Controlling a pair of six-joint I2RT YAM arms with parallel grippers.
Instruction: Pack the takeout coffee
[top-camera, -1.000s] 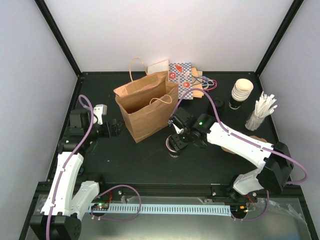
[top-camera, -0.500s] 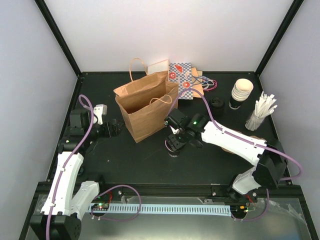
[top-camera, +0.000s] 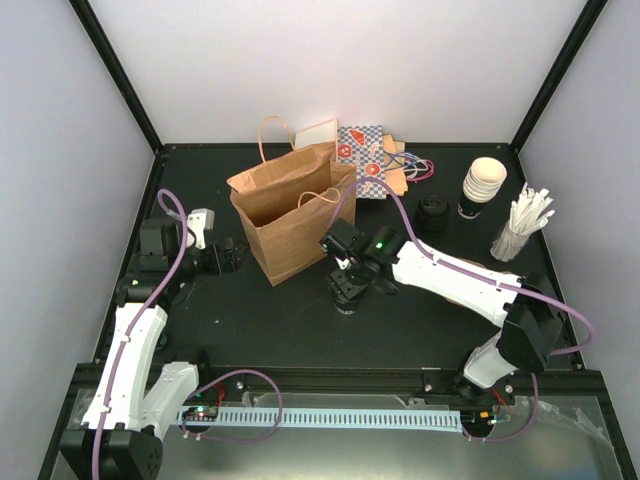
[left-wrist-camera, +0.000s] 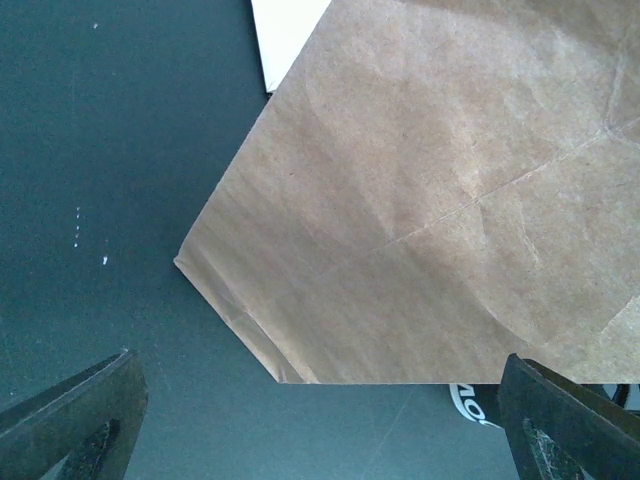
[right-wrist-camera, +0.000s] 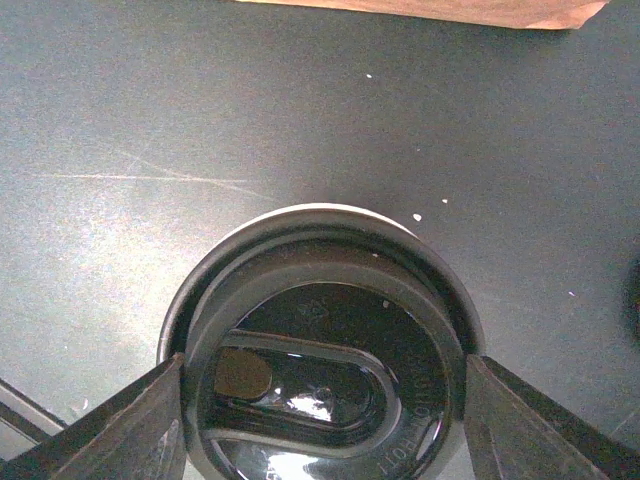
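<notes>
Right tool (right-wrist-camera: 325, 370) grips the takeout coffee (right-wrist-camera: 320, 300) by its lid rim; cup axis vertical, directly under the tool. Paper bag (top-camera: 290, 215) stands just ahead, mouth higher than the cup, so lift first. Left tool (left-wrist-camera: 320, 415) spread wide, empty, farther off.

Looking straight down, the takeout coffee (right-wrist-camera: 320, 350) fills the lower middle, showing only its round black lid with a sliver of pale cup rim along the upper left edge. An oval recess in the lid glints wet, with a small sip hole (right-wrist-camera: 243, 372) at its left end. The right end effector (right-wrist-camera: 322, 380) grips it, one dark finger (right-wrist-camera: 130, 425) pressed to each side of the lid. Around it lies the dark bench (right-wrist-camera: 300, 110), scratched and flecked white. A brown paper bag (right-wrist-camera: 450, 10) edges the top
</notes>
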